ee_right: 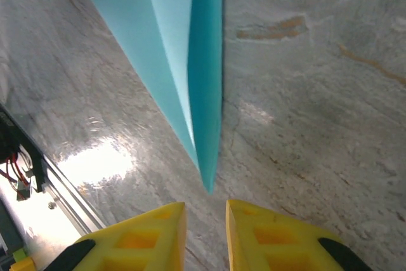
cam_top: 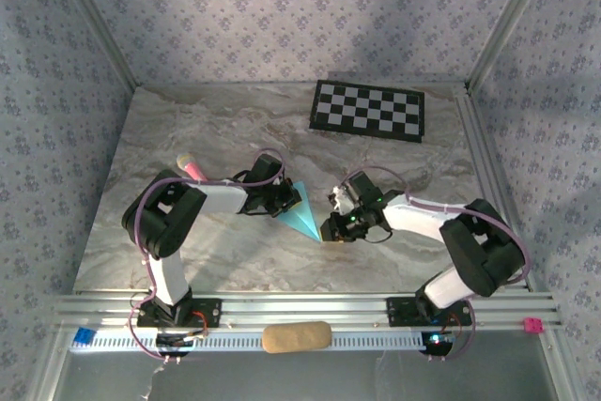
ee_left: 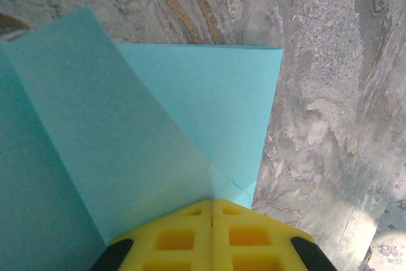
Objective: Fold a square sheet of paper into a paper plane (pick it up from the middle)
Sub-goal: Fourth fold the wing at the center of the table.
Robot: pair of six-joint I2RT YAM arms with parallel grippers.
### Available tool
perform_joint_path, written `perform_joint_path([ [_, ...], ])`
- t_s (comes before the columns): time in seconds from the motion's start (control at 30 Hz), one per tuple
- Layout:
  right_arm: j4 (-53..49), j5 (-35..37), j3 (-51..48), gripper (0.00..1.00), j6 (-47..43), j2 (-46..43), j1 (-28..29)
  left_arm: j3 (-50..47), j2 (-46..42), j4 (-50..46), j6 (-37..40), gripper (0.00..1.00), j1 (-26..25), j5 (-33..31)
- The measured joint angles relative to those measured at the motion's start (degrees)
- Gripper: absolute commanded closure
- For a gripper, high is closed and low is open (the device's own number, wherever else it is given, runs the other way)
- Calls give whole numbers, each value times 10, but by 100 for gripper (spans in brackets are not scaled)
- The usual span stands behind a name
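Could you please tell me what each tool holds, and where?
The left tool pinches the paper plane at its wide end; the right tool holds nothing.

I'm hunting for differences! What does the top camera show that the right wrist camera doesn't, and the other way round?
Top camera's extras: the checkerboard mat, the pink marker. Right wrist camera's extras: the gap between the right end effector's yellow fingers, just short of the paper plane's pointed tip. Both: that blue plane and the marble table.

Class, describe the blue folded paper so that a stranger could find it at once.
On the marble table, look between the two arms. The paper plane is there, pinched by the left gripper: the one light blue pointed wedge, unlike the pink marker.
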Motion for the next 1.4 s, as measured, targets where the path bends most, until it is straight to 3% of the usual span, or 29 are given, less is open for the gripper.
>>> perform_joint_path([
  [0.13, 11, -11, 16, 92, 14, 4, 0, 0, 0, 0, 0, 92, 0, 0],
  [0.27, 42, -25, 49, 96, 28, 36, 5, 0, 0, 0, 0, 92, 0, -2],
  [0.7, 118, -36, 63, 98, 47, 141, 16, 0, 0, 1, 0, 92, -3, -6],
  [0.97, 205, -54, 6, 98, 56, 130, 12, 0, 0, 1, 0, 92, -3, -5],
  [1.4, 174, -48, -49, 98, 46, 69, 12, 0, 0, 1, 0, 92, -5, -4],
])
